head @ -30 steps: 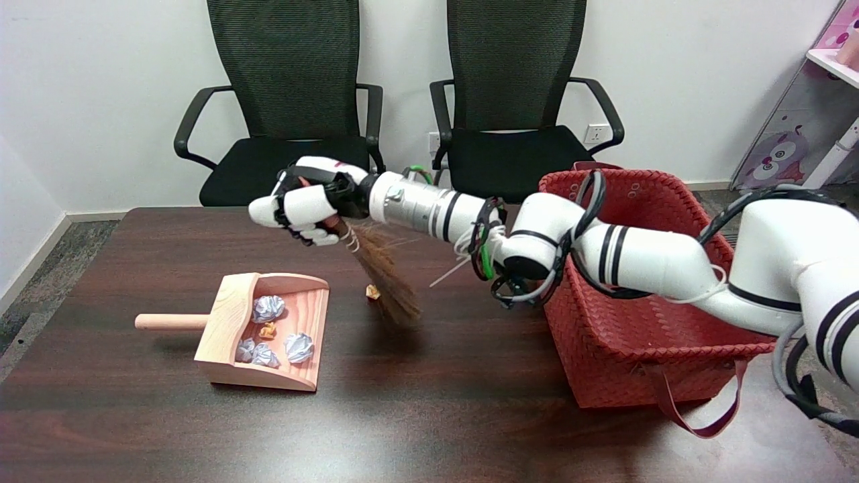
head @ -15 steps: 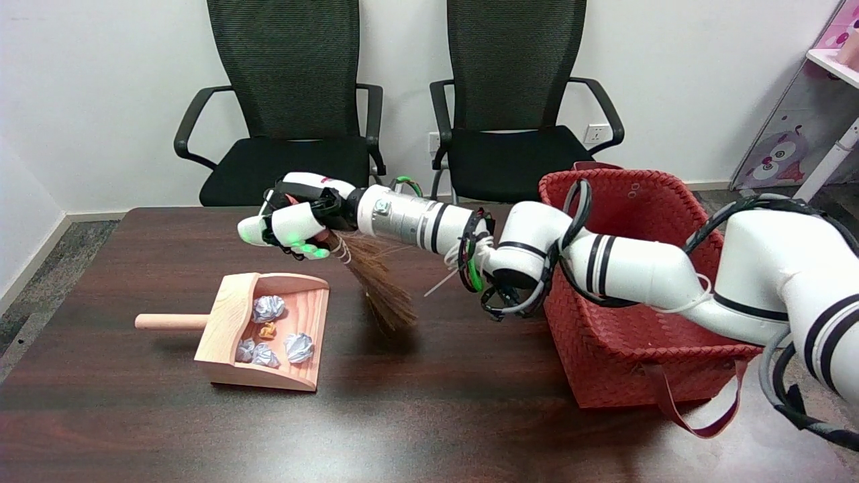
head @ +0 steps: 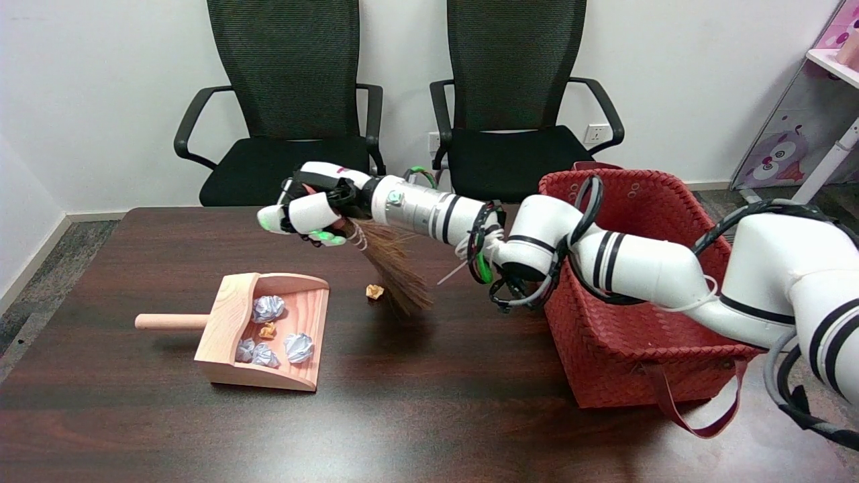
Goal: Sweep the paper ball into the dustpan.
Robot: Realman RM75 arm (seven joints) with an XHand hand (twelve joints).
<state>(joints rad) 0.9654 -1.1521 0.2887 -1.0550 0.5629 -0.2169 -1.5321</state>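
The wooden dustpan (head: 268, 329) lies at the left with its open mouth facing right, apparently so that debris can be brushed straight in, and it already holds several crumpled paper balls. The small orange paper ball (head: 374, 291) sits on the table (head: 429, 402) between the pan's mouth and the bristles of the hand broom (head: 399, 278), which slant down just right of it, placed for a leftward stroke. The right hand (head: 310, 211) grips the broom's handle, its fingers hiding most of the handle, and whether the bristles touch the table is hard to tell.
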